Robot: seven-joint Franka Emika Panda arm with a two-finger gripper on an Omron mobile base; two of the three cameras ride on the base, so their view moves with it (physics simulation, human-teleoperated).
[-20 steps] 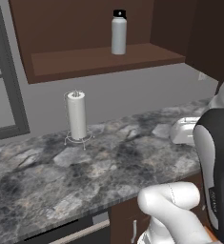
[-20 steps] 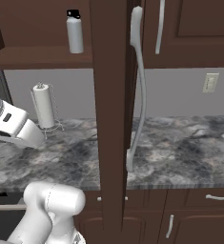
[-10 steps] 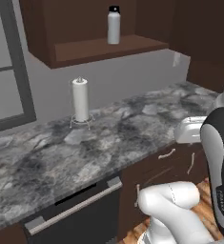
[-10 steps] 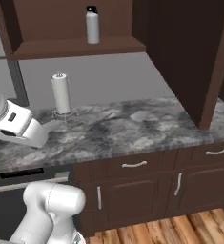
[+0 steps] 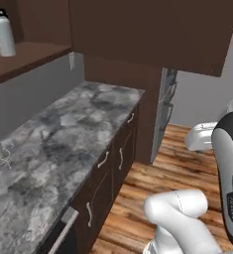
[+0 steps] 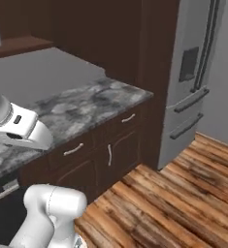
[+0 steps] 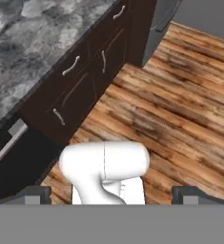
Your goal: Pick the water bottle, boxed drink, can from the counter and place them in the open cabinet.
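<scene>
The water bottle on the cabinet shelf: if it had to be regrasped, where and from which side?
The water bottle stands upright on the cabinet shelf. Probably grip its straight body below the black cap, coming level from the open front, since the shelf is under it.

No readable text, label, brand, number or sign appeared on anything in these views. A small dark marking sat on the side of the robot's own arm in the left base view, too small and blurred to read.
</scene>
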